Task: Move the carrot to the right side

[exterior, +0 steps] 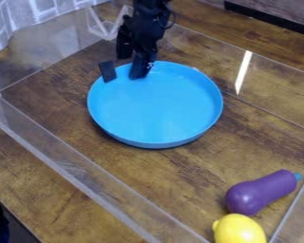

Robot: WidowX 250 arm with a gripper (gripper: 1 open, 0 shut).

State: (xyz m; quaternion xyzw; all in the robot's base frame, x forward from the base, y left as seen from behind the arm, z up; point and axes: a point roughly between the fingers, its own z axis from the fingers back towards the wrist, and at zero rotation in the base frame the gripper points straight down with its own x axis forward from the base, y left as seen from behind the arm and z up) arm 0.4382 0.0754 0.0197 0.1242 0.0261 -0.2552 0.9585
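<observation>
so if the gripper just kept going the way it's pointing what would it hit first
Most likely the blue plate. The gripper points steeply down with open jaws straddling the plate's back-left rim, so that rim or the wooden table just outside it would come first. Depth from this single view is uncertain.

a dark brown wooden tabletop with visible grain (66, 123) fills nearly the whole view. clear acrylic walls (104, 185) with pale edges fence it in, one running diagonally across the lower left. a bright streak of light (243, 68) glares off the glossy surface at upper right.
</observation>
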